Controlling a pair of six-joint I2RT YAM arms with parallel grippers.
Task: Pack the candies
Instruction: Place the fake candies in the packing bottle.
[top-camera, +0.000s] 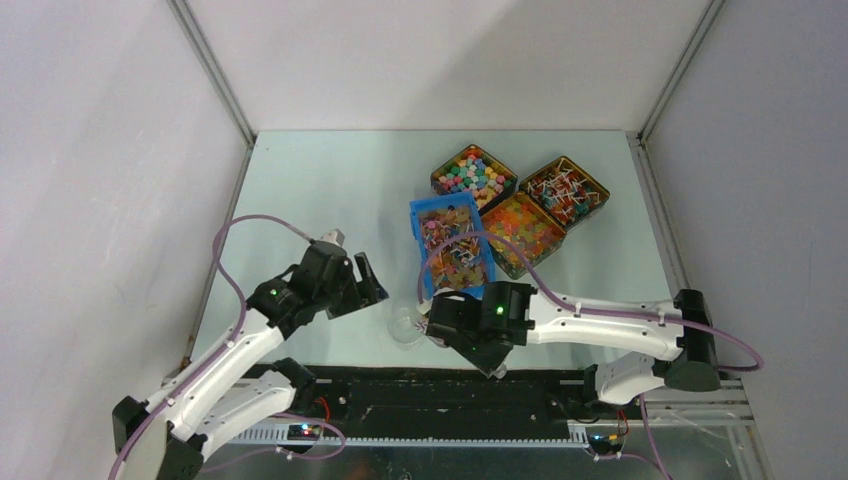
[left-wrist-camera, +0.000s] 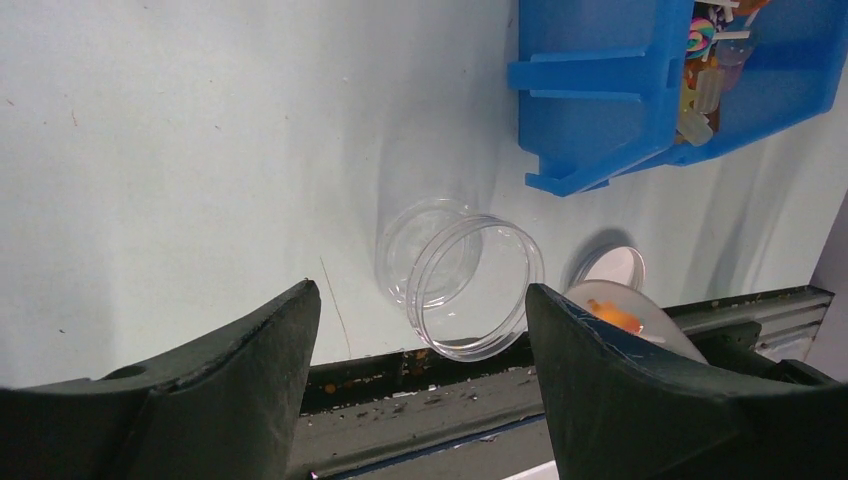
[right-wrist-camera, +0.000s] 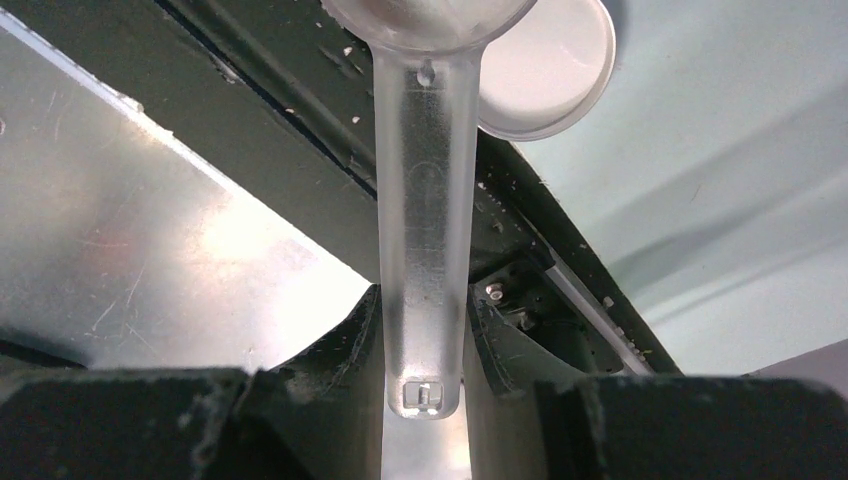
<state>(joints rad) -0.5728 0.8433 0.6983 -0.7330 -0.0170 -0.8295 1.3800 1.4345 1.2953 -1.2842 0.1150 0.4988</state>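
The candies show as a mass of tiny orange and red sweets in a dark tray (top-camera: 520, 232). My right gripper (top-camera: 447, 330) (right-wrist-camera: 425, 340) is shut on the handle of a clear plastic scoop (right-wrist-camera: 425, 230). The scoop's bowl (left-wrist-camera: 622, 312) holds an orange candy (left-wrist-camera: 615, 316) just right of a clear, empty, open jar (top-camera: 405, 328) (left-wrist-camera: 470, 285) at the table's near edge. The jar's white lid (left-wrist-camera: 612, 268) (right-wrist-camera: 555, 70) lies beside it. My left gripper (top-camera: 372, 288) (left-wrist-camera: 420, 350) is open and empty, hovering just left of the jar.
A blue bin (top-camera: 452, 250) (left-wrist-camera: 600, 100) with mixed sweets and lollipops stands just behind the jar. Behind it are a tray of pastel sweets (top-camera: 473, 172) and a tray of lollipops (top-camera: 565, 192). The black base rail (left-wrist-camera: 480, 400) runs along the near edge.
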